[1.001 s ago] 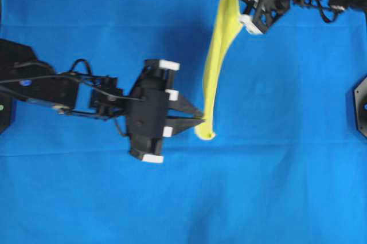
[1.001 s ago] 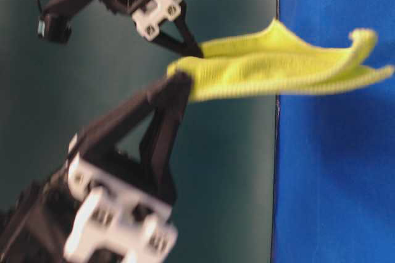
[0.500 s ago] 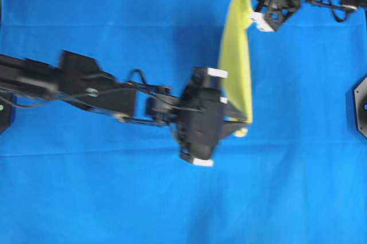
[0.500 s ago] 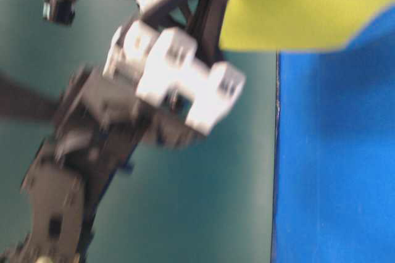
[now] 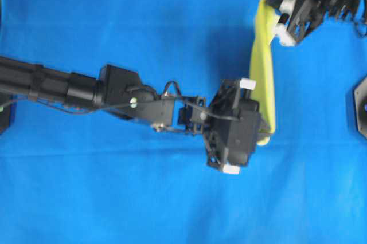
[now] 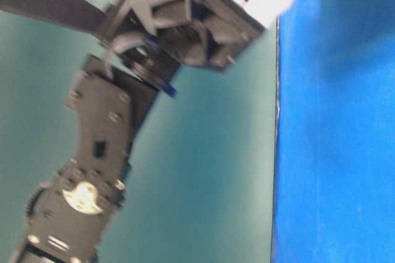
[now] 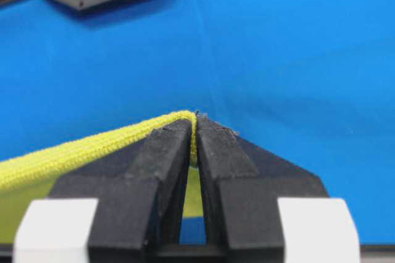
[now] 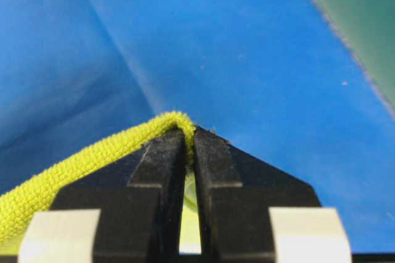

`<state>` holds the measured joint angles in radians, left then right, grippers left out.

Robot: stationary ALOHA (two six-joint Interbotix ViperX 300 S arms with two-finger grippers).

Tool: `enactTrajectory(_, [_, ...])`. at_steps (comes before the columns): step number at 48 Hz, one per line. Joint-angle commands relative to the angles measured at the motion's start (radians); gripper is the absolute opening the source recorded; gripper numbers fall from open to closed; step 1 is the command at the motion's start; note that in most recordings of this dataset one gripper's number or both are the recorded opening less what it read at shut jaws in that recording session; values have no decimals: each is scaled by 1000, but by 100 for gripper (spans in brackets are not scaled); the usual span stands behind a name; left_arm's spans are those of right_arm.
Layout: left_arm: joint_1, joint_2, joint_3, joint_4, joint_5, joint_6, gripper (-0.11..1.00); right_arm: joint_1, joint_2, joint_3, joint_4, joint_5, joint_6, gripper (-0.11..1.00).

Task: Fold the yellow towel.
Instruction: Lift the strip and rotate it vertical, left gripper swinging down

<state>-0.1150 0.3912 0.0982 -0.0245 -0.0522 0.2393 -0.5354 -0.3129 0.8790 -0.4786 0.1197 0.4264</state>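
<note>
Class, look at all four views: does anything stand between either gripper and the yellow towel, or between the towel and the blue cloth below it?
Nothing visible does. The left gripper and the right gripper are each shut on an edge of the yellow towel, which hangs stretched between them. The blue cloth shows only the arms' shadows.

no readable text or labels

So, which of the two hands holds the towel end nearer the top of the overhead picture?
The right hand, at the top right corner. The left hand pinches the lower end of the yellow towel, below and to the right of the picture's middle.
</note>
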Motion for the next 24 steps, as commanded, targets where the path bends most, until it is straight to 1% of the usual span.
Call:
enactTrajectory(1, [-12,-57,40,0,-5,-43,4,-3,69,-52,5,-78,2,4])
enactTrajectory(4, [-12,-77,89,0,-8,-81,4,8,143,-98,5,-129,2,4])
enactTrajectory(7, [-15,-98,144,-2,-15,-91,4,17,204,-141,5,-152,2,4])
enactTrajectory(14, [-29,-150,281,-3,-72,-132,4,48,321,-250,5,-149,0,4])
enactTrajectory(18, [-31,-178,348,-3,-100,-156,4,60,354,-290,5,-141,0,4])
enactTrajectory(24, [-31,-206,413,-2,-109,-160,4,66,373,-313,6,-140,2,4])
